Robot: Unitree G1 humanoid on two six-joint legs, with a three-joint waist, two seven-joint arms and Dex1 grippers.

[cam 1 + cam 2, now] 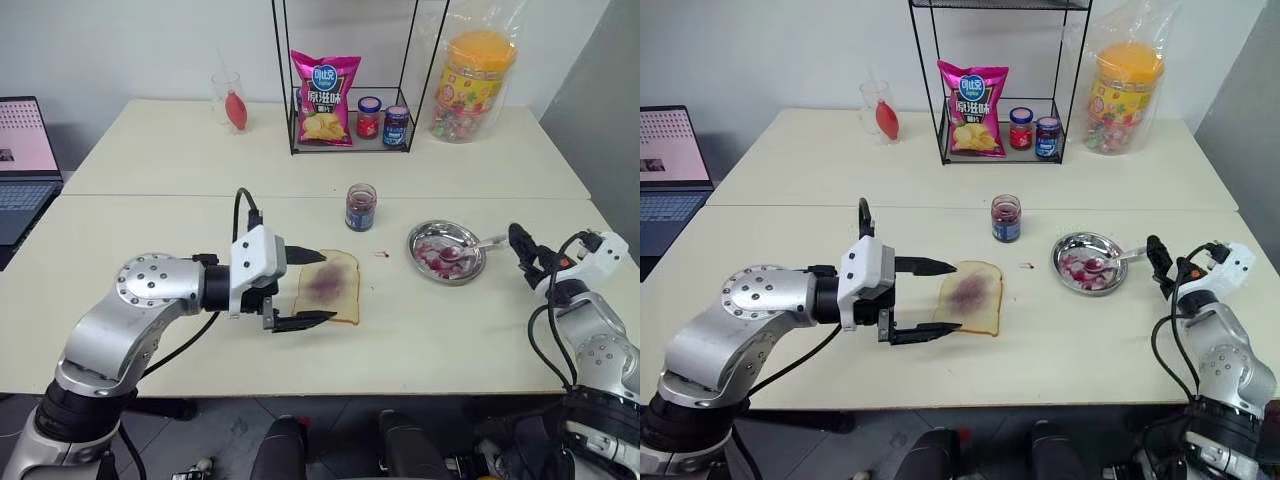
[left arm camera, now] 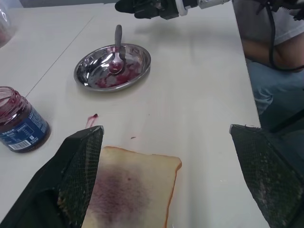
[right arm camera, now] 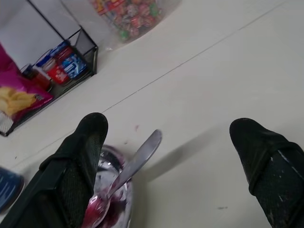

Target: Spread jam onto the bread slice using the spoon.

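Both grippers, left (image 1: 308,288) and right (image 3: 166,142), gape empty; the spoon (image 1: 466,247) lies in the dish (image 1: 446,268), handle toward the right gripper.

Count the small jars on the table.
4: the open jam jar stands beside the bread slice; three more jars sit in the wire rack.

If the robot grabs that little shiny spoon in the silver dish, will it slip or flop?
The small shiny silver metal spoon looks stiff, so it probably won't flop. Its slender, smooth handle might slip between the fingers. Its bowl is smeared with purple-red jam and lies in the round metal dish, so lifting it may drip.
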